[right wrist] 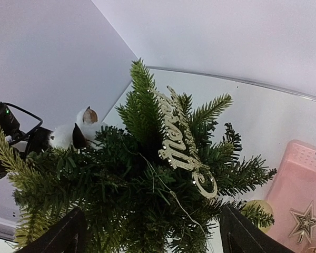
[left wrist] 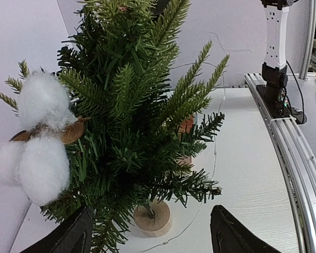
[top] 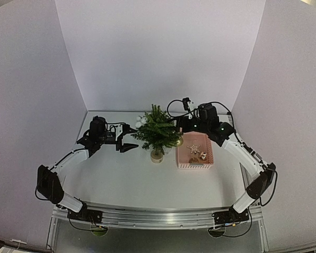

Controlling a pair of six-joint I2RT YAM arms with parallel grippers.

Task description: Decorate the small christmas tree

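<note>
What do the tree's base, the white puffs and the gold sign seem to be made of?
Tree base: likely raw wood, a pale matte disc.
Puffs: cotton-like fluff with brown husks.
Sign: gold glitter finish, perhaps thin plastic or card; cannot tell.

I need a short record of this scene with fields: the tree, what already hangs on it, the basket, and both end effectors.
tree: small christmas tree, upright on a round wooden base, beside the basket
on the tree: white cotton ornament; gold glitter word sign
basket: pink basket, gold star inside
left end effector: open, empty, facing the tree
right end effector: open, empty, at the tree's upper branches
</note>
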